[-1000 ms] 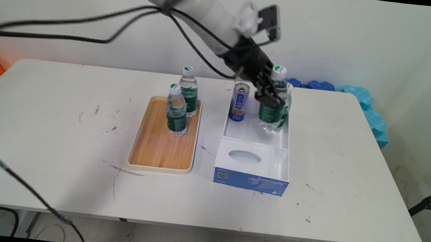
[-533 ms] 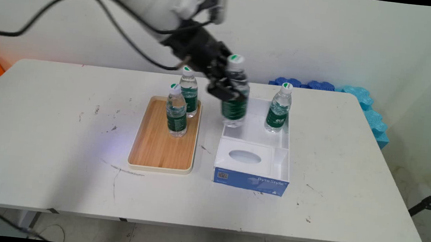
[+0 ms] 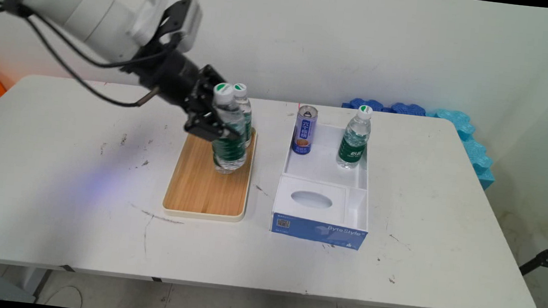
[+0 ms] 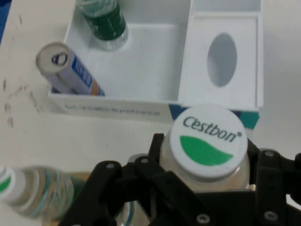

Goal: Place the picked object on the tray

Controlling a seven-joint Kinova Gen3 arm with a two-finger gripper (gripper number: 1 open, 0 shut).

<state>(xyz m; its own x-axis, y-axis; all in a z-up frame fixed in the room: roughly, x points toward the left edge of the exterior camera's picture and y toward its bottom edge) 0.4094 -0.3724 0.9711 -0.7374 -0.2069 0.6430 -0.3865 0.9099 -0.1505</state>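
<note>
My gripper (image 3: 212,122) is shut on a clear water bottle (image 3: 230,118) with a green label and a white-and-green cap. It holds the bottle upright over the far end of the wooden tray (image 3: 195,186). In the hand view the Cestbon cap (image 4: 208,142) sits between the black fingers (image 4: 157,146). A second bottle (image 3: 243,105) stands just behind the held one on the tray. Another bottle stands behind the held one. A blurred bottle (image 4: 33,193) shows at the hand view's lower left.
Right of the tray stands a white box (image 3: 326,173) holding a blue drink can (image 3: 304,130) and a water bottle (image 3: 354,140), with a tissue-slot lid (image 3: 311,199) at its near end. Blue foam pieces (image 3: 462,127) lie at the table's far right. Black cables hang at the left.
The gripper has carried the bottle leftward, out of the white box and across to the wooden tray. The bottle left in the box has not moved.
</note>
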